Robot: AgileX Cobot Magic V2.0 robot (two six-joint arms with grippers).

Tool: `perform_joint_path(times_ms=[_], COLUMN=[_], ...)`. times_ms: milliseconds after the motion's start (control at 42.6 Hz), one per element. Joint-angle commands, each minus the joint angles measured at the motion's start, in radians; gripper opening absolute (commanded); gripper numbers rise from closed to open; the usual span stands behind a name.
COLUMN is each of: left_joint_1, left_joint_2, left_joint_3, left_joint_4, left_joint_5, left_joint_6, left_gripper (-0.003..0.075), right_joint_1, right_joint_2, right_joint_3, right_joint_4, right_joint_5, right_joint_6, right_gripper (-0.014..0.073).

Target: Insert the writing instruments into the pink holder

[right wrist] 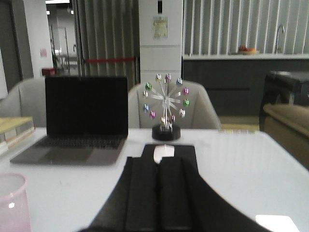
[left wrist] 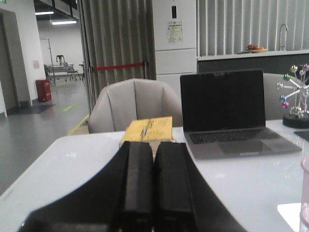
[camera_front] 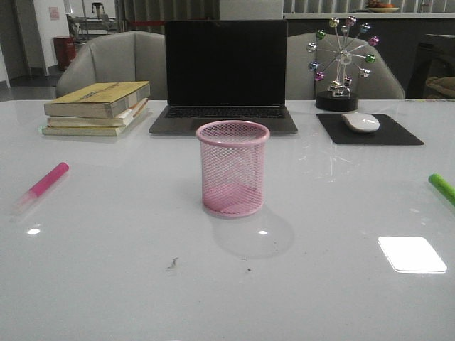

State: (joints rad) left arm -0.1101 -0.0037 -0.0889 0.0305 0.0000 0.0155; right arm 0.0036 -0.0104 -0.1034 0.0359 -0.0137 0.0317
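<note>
The pink holder (camera_front: 233, 168) stands upright and empty at the table's middle, with the pink marker (camera_front: 44, 183) lying well off to its left and the green marker (camera_front: 442, 188) at the far right edge. Nothing is picked up yet. Both the left gripper (left wrist: 153, 186) and right gripper (right wrist: 160, 193) have fingers pressed together, empty, so each must open and descend over its nearest marker.

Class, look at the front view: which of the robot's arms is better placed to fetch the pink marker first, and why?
The left arm. The pink marker lies on the table's left side, left of the pink holder, while the green marker lies at the far right edge. The left gripper is shut and holds nothing.
</note>
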Motion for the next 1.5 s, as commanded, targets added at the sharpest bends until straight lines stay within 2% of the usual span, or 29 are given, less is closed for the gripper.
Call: perform_joint_path(times_ms=[0, 94, 188, 352, 681, 916, 1010, 1104, 1198, 1268, 1338, 1479], left_joint_1=[-0.008, -0.008, -0.008, -0.008, -0.008, -0.008, -0.008, -0.009, -0.021, -0.060, -0.120, -0.240], left_joint_2=[-0.006, 0.040, 0.120, 0.278, 0.506, 0.627, 0.668, 0.702, 0.716, 0.723, 0.723, 0.723], left_joint_3=[-0.163, -0.296, -0.443, -0.615, -0.639, -0.635, -0.635, -0.635, -0.635, -0.635, -0.635, -0.635], left_joint_4=[-0.051, -0.118, -0.123, -0.123, -0.127, -0.127, -0.125, -0.136, -0.178, -0.220, -0.256, -0.256], left_joint_5=[-0.024, 0.077, 0.211, 0.458, 0.651, 0.674, 0.674, 0.670, 0.670, 0.660, 0.654, 0.655], left_joint_6=[0.002, 0.002, 0.002, 0.002, 0.002, 0.002, 0.011, 0.065, 0.106, 0.145, 0.192, 0.192], left_gripper=[0.0091, 0.0091, 0.0091, 0.0091, 0.0091, 0.0099, 0.0190, 0.0421, 0.0583, 0.0607, 0.0592, 0.0553], right_joint_1=[-0.004, -0.004, -0.004, -0.004, -0.004, -0.004, -0.004, -0.004, -0.006, -0.007, -0.007, -0.018], right_joint_2=[0.003, 0.064, 0.150, 0.300, 0.563, 0.730, 0.781, 0.833, 0.888, 0.945, 1.019, 1.186], right_joint_3=[-0.172, -0.301, -0.433, -0.569, -0.577, -0.577, -0.577, -0.577, -0.588, -0.614, -0.655, -0.771], right_joint_4=[0.000, 0.000, 0.000, 0.000, 0.000, 0.000, 0.000, 0.000, -0.001, -0.001, -0.001, 0.001], right_joint_5=[-0.015, 0.094, 0.216, 0.416, 0.696, 0.763, 0.762, 0.742, 0.715, 0.712, 0.710, 0.712], right_joint_6=[0.006, 0.006, 0.006, 0.006, 0.006, 0.006, 0.006, 0.006, 0.006, 0.007, 0.008, 0.010], right_gripper=[0.0069, 0.0069, 0.0069, 0.0069, 0.0069, 0.0073, 0.0157, 0.0385, 0.0543, 0.0563, 0.0549, 0.0540])
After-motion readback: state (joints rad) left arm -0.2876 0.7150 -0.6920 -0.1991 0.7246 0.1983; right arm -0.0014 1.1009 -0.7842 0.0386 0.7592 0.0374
